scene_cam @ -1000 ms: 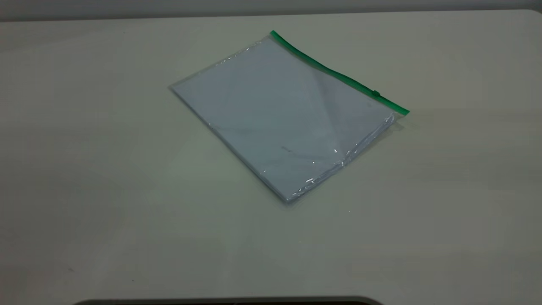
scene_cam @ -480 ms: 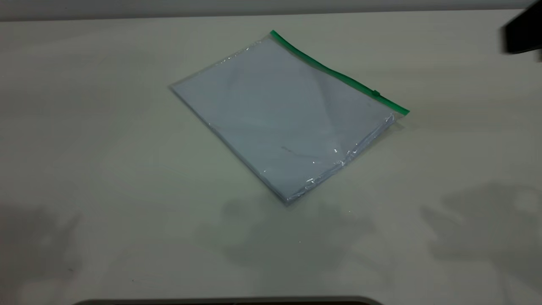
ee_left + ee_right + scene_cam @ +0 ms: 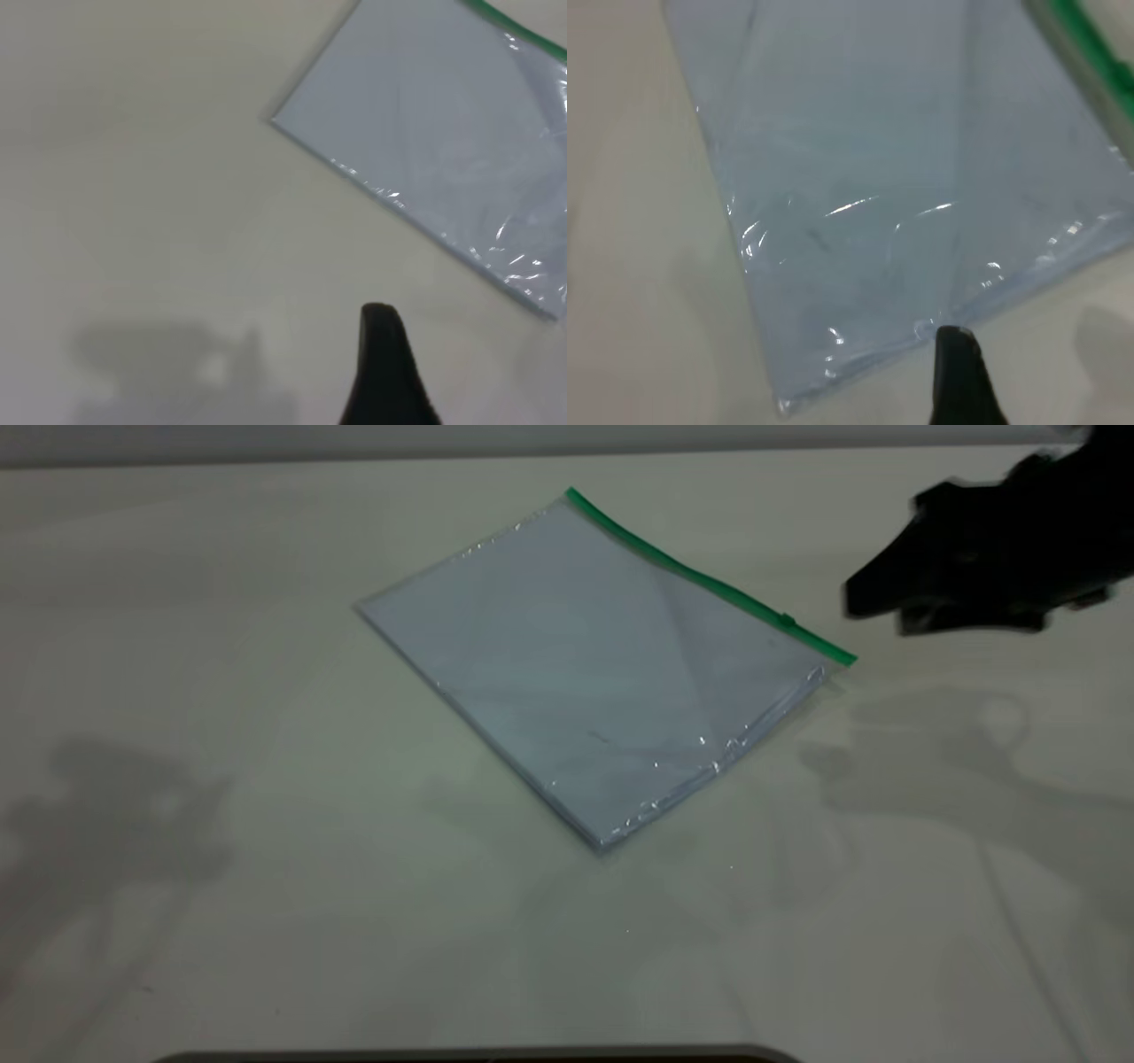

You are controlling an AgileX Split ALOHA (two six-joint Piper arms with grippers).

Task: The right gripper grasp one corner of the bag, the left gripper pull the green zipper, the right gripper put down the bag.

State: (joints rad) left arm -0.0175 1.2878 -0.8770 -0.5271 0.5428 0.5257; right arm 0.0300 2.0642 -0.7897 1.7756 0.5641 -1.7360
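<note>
The bag (image 3: 585, 664) lies flat on the table, clear and glossy with pale sheets inside. The green zipper (image 3: 709, 580) runs along its far right edge, and its small slider tab (image 3: 785, 620) sits near the right corner. The right gripper (image 3: 873, 607) hovers above the table just right of that corner, not touching the bag. In the right wrist view its dark tip (image 3: 961, 372) is at the bag's (image 3: 904, 177) near edge. The left gripper is out of the exterior view. Its dark tip (image 3: 383, 367) shows over bare table, apart from the bag (image 3: 443, 133).
The pale table (image 3: 266, 868) carries only the bag. Arm shadows fall on it at the left (image 3: 115, 815) and at the right (image 3: 957, 762). A dark edge (image 3: 478, 1056) runs along the near side.
The right gripper has come in from the upper right toward the bag's zipper corner. The shadows on both sides have moved inward. The bag has not moved.
</note>
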